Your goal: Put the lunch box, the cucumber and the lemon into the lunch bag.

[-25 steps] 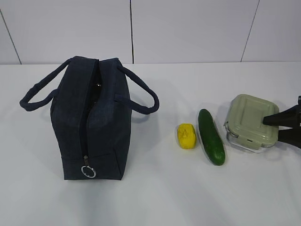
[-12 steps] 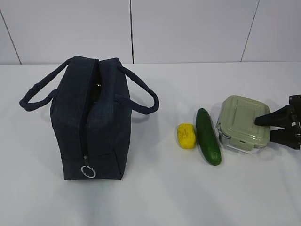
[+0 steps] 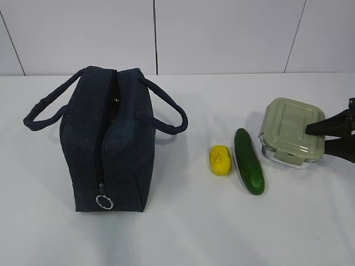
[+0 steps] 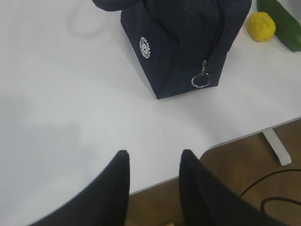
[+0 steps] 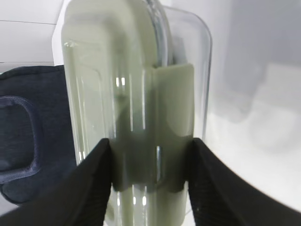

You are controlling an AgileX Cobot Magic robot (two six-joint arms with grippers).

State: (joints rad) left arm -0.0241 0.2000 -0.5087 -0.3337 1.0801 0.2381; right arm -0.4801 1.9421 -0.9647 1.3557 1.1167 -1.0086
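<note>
Progress is slight: nothing sits in the lunch bag [image 3: 108, 141] yet, as far as its dark, part-open top lets me judge. The right gripper [image 3: 327, 133] is clamped on the lunch box [image 3: 292, 132], one finger over the green lid and one under the clear base, at the edge nearest the arm. The box looks raised and tilted off the table [image 3: 183, 233], lid facing up and toward the camera, at the right side well apart from the bag. The cucumber [image 3: 248, 160] and lemon [image 3: 219, 159] lie untouched on the table between bag and box, just beside each other.

The cucumber's long axis runs roughly front to back, its near end angled a little rightward. The bag stands upright, its zipper line running front to back, ring pull [image 3: 104, 202] at the near end.

The left gripper [image 4: 153, 162] hangs over the near table edge, jaws partly apart, holding nothing.
</note>
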